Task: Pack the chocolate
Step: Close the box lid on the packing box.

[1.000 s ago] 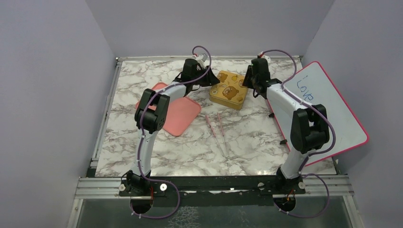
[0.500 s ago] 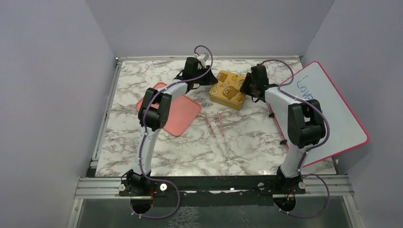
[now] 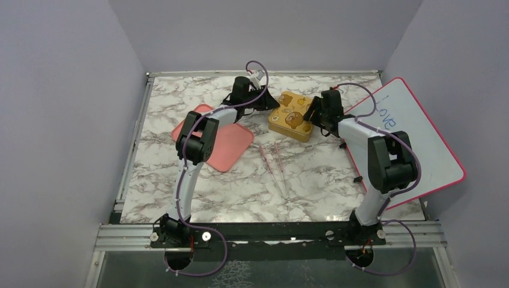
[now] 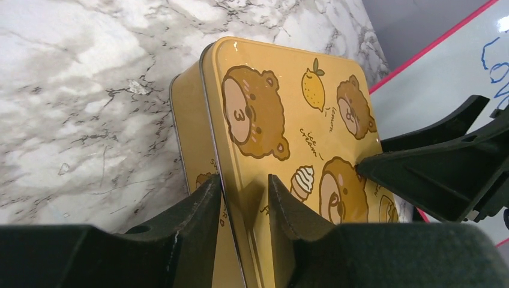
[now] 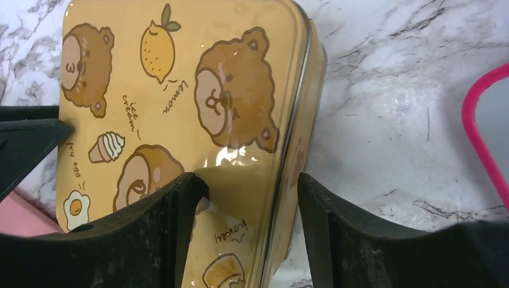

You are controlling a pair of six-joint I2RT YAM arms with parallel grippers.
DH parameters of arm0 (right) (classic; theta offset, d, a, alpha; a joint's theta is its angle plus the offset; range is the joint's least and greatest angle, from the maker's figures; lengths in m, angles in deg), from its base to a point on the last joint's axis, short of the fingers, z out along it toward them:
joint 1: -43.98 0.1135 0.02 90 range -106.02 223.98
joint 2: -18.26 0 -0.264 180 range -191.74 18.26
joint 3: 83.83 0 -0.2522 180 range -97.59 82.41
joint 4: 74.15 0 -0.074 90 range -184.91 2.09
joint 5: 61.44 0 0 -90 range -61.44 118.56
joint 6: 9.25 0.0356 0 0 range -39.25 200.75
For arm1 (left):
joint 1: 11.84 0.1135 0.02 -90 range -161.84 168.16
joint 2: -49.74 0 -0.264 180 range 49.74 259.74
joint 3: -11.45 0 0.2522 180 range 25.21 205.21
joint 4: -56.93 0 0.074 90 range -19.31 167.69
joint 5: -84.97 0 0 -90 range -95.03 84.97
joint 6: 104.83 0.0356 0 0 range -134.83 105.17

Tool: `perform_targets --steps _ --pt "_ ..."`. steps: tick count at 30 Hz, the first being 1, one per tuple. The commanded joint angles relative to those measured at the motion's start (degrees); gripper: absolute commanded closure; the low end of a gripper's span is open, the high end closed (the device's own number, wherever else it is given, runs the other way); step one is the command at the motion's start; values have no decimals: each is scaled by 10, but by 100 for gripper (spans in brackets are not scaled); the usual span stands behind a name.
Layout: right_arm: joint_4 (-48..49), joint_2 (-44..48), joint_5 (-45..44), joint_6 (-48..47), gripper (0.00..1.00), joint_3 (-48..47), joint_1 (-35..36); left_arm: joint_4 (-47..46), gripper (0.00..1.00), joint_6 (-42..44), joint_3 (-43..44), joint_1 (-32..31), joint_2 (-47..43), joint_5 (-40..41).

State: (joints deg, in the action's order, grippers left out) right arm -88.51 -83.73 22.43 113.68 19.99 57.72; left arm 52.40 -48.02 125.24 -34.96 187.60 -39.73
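Note:
A square gold tin [image 3: 291, 116] with cartoon bears on its lid stands closed at the back middle of the marble table. No chocolate shows in any view. My left gripper [image 3: 266, 103] is at the tin's left side. Its jaws [image 4: 243, 180] are partly open on the lid's rim [image 4: 210, 120], one finger against the outer side and one on top. My right gripper [image 3: 311, 114] is at the tin's right side, open. Its jaws [image 5: 249, 180] straddle the tin's [image 5: 198, 78] right edge, with one finger on the lid and the other standing clear beside the wall.
A pink tray [image 3: 225, 144] lies left of the tin, under the left arm. Pink tweezers [image 3: 273, 162] lie on the marble in front of the tin. A pink-framed whiteboard [image 3: 414, 132] leans at the right, close behind the right arm. Purple walls enclose the table.
The right wrist has come nearer and lower onto the tin's right edge. The left wrist has shifted slightly, and the tin has turned a little between the two grippers.

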Motion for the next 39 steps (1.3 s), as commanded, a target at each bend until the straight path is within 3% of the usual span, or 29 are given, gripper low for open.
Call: perform_targets --steps 1,6,12,16,19,24,29,35,39 --pt "-25 -23 55 -8 41 28 -1 -42 64 -28 -5 -26 0 -84" --pt "101 -28 175 8 64 70 -2 -46 66 -31 -19 -26 2 -96" --pt "164 -21 239 30 72 93 -2 -48 67 -25 -35 -26 -8 -93" --pt "89 -34 165 24 72 70 -2 3 67 -4 -40 -21 -9 -37" --pt "44 -50 114 7 61 52 -2 58 71 31 -21 -18 -3 5" --pt "-24 -23 75 -9 45 7 -2 65 79 37 -16 -12 -15 30" --pt "-97 19 8 -31 36 -45 -2 82 66 41 17 -7 -31 37" --pt "-138 39 -41 -61 40 -85 -2 65 60 27 26 -2 -65 57" --pt "-136 36 -45 -81 58 -115 -2 29 68 15 26 -2 -79 67"
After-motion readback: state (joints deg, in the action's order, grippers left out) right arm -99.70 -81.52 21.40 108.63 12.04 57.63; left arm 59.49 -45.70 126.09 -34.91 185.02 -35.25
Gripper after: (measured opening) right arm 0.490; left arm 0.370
